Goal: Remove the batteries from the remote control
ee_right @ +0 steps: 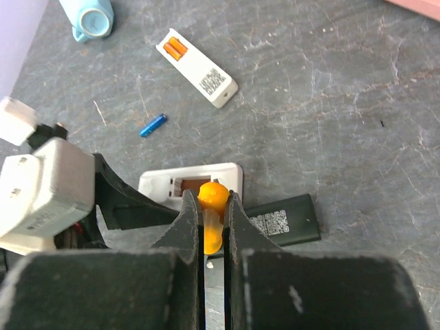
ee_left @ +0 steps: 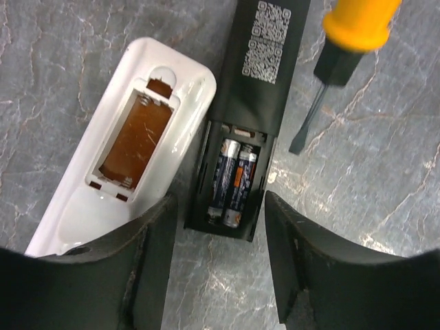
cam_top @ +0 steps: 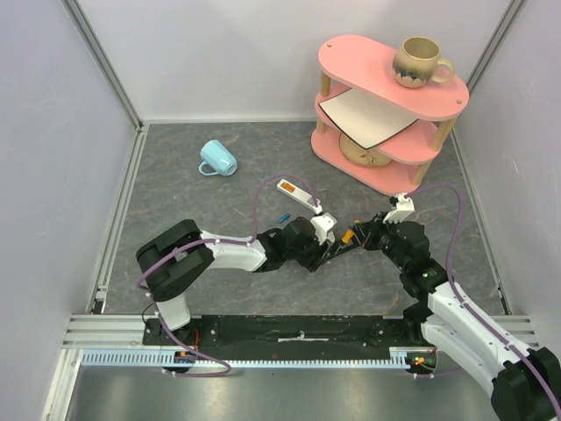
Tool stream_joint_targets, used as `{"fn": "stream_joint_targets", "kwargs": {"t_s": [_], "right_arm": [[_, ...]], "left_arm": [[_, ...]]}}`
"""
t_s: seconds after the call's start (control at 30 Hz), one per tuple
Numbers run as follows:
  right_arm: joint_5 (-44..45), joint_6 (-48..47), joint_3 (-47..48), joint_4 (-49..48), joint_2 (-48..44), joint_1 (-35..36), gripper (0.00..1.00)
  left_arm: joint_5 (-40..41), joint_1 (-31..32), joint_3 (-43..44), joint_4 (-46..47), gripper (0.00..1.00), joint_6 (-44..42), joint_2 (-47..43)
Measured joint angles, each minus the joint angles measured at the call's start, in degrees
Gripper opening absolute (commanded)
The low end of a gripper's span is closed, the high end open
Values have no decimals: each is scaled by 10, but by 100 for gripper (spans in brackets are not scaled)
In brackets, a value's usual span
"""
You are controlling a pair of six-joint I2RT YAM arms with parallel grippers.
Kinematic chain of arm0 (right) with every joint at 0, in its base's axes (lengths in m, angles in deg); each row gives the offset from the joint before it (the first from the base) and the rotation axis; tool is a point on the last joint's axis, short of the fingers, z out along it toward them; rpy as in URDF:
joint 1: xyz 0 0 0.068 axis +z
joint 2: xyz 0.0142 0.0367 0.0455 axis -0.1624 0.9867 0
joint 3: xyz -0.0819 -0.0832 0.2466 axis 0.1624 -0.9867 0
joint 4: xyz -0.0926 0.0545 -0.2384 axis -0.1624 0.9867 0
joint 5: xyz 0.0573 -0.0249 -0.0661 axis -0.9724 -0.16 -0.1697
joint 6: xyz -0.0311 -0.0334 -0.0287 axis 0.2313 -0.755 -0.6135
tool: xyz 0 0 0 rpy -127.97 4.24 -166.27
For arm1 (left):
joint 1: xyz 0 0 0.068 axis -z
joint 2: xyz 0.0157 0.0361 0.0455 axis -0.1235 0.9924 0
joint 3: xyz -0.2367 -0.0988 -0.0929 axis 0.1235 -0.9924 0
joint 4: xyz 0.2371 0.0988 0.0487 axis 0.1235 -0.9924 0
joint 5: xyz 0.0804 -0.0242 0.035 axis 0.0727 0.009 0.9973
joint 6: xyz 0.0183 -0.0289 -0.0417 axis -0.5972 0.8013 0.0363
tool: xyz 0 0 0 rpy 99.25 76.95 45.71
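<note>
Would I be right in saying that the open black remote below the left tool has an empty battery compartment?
Not quite: the compartment is not empty. The left wrist view shows the open black remote below the left tool with two batteries in it.

Two white-and-black arms
Left arm (cam_top: 223, 253) and right arm (cam_top: 465, 316) have white links, black joints, purple cables (cam_top: 459, 215) and matte black fingers (ee_left: 144, 268)
</note>
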Motion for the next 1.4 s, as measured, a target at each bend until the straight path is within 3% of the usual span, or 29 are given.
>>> {"fn": "stream_joint_targets", "kwargs": {"t_s": [0.37, 1.0, 1.4], "right_arm": [[-2, 0, -22, -43, 43, 0, 0], [-9, -4, -26, -130, 116, 0, 0], [-3, -4, -37, -143, 109, 0, 0]], "left_arm": [[-2, 2, -27, 79, 40, -3, 11], [3, 9, -45, 120, 39, 1, 13], [3, 9, -50, 129, 40, 1, 13]]}}
